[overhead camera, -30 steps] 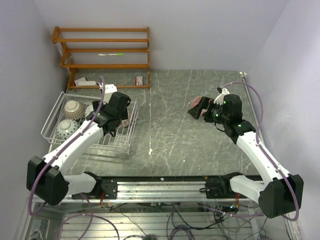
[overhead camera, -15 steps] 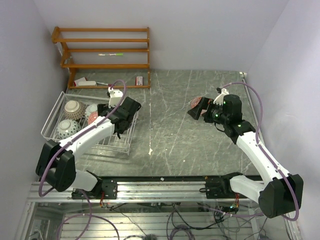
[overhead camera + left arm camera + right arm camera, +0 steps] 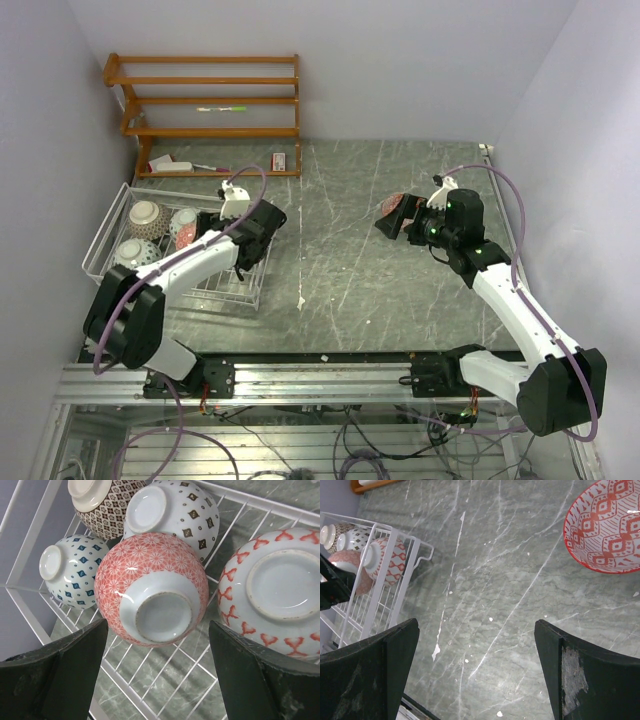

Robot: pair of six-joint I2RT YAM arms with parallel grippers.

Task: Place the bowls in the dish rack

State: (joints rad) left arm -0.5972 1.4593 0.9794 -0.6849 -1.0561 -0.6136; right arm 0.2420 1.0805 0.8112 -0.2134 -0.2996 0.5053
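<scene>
Bowls are nearly all loaded: five lie bottom-up in the white wire dish rack [image 3: 228, 288] at the left of the top view, where the left gripper [image 3: 157, 627] hangs just above the pink-red bowl [image 3: 150, 590], jaws wide and empty. Farther back, right of centre, the red-patterned bowl [image 3: 607, 527] lies on the worktop [image 3: 520, 580] beyond the right gripper [image 3: 476, 625], whose jaws gape empty. That arm should probably slip one finger inside the rim before pinching.
</scene>
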